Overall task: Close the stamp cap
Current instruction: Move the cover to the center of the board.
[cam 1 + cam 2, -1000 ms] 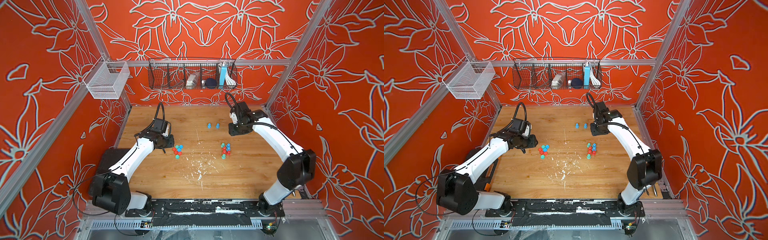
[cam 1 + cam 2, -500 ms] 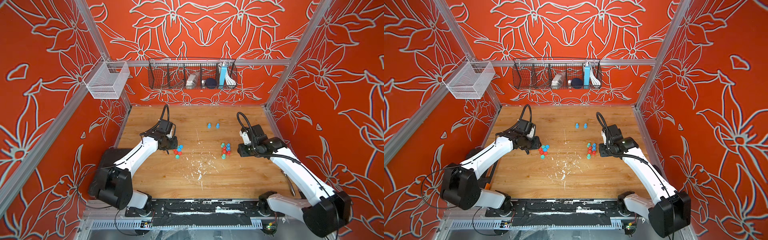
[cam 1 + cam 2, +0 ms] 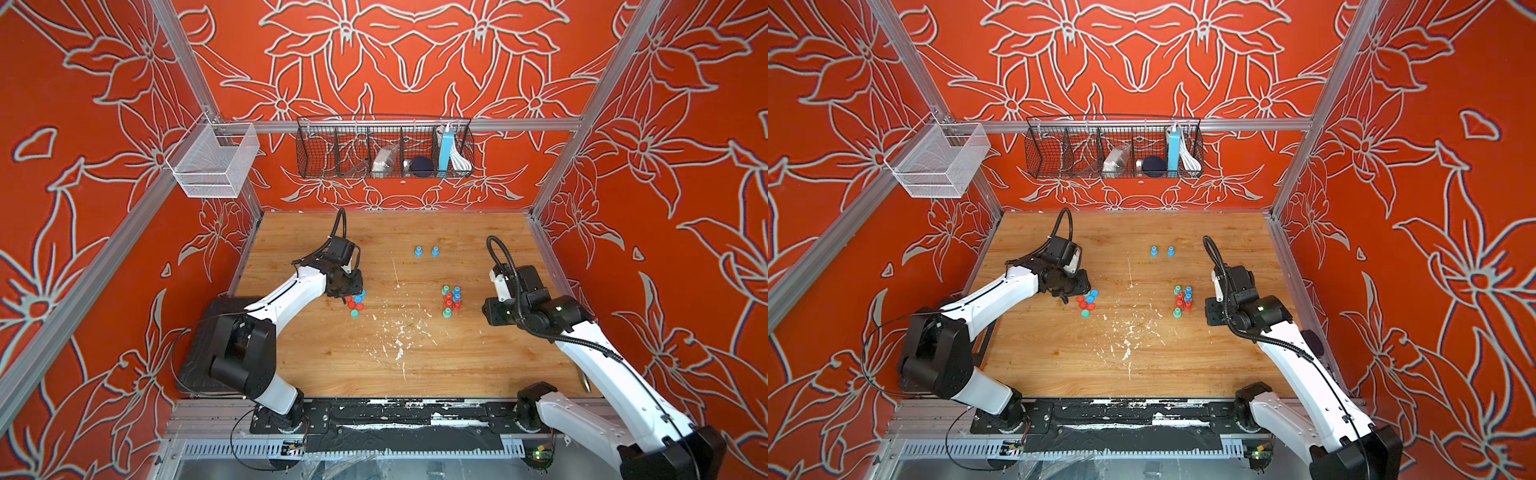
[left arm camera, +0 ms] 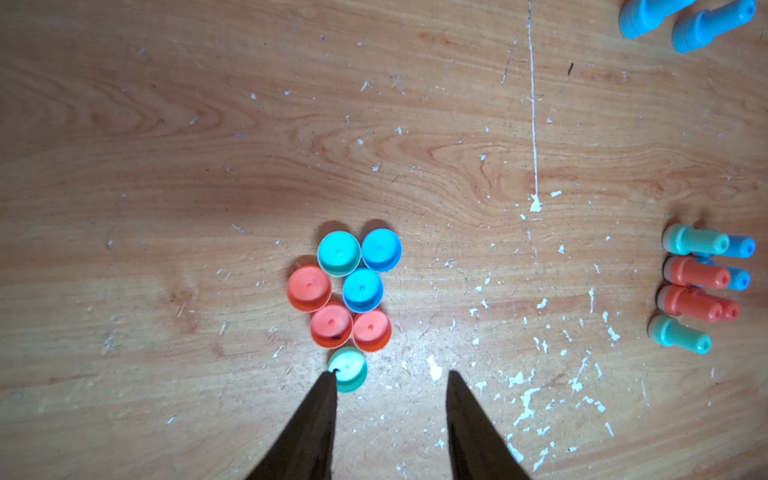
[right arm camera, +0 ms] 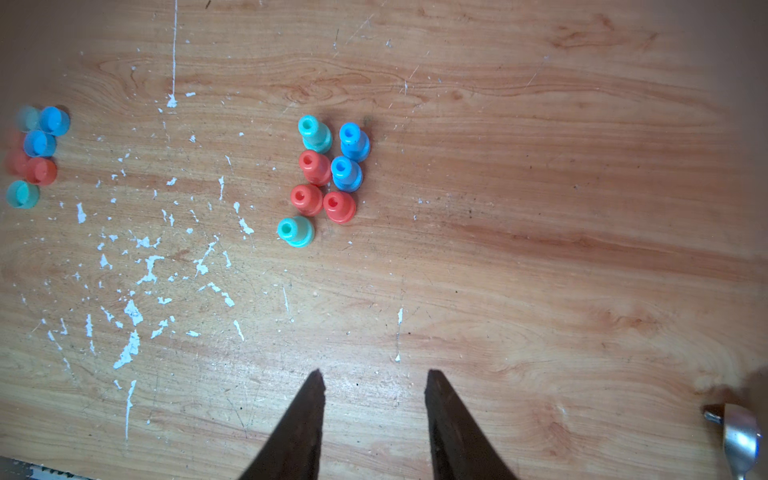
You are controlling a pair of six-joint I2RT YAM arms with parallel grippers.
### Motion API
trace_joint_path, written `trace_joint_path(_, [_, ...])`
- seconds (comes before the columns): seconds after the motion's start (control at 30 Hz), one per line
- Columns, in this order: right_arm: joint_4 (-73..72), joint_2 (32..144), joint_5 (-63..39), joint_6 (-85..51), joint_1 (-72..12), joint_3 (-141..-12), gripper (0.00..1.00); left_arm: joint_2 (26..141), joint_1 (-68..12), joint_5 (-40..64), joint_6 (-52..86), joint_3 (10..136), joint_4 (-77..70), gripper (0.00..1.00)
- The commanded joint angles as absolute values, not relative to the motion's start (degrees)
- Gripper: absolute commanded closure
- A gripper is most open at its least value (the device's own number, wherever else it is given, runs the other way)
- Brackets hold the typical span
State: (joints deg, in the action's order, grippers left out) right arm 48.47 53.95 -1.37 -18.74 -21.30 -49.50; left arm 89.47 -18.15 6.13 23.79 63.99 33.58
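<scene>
Now: caps (image 4: 361, 289) 7, loose; stamps (image 5: 316, 166) 7 clustered, 2 apart; left hand (image 4: 391, 372), right hand (image 5: 374, 371) parted, empty

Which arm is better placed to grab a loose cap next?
Left. The left gripper hangs over the cap cluster, jaws apart, one tip at a teal cap. The right gripper sits by the stamps, away from them.

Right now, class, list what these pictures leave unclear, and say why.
- Caps: blurred near the edge in the right wrist view; partly under the left gripper in a top view.
- Metal object: cut off by that view's edge.
- Basket contents: too small, both top views.
</scene>
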Motion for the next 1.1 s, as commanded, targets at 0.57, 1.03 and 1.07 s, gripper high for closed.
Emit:
trace_joint_path(0.57, [46.9, 52.7, -1.6, -20.0, -21.7, -48.0, 0.57, 102.9, -21.2, 6.1, 26.9, 71.0, 30.6, 0.57])
trace_joint_path(1.03, [46.6, 52.7, -1.7, -20.1, -21.8, -47.9, 0.57, 107.5, -21.4, 6.6, 28.0, 71.5, 28.7, 0.57])
trace_joint_path(1.07, [46.6, 52.7, -1.8, -20.1, -21.8, -47.9, 0.57, 107.8, -21.4, 6.6, 28.0, 71.5, 28.5, 0.57])
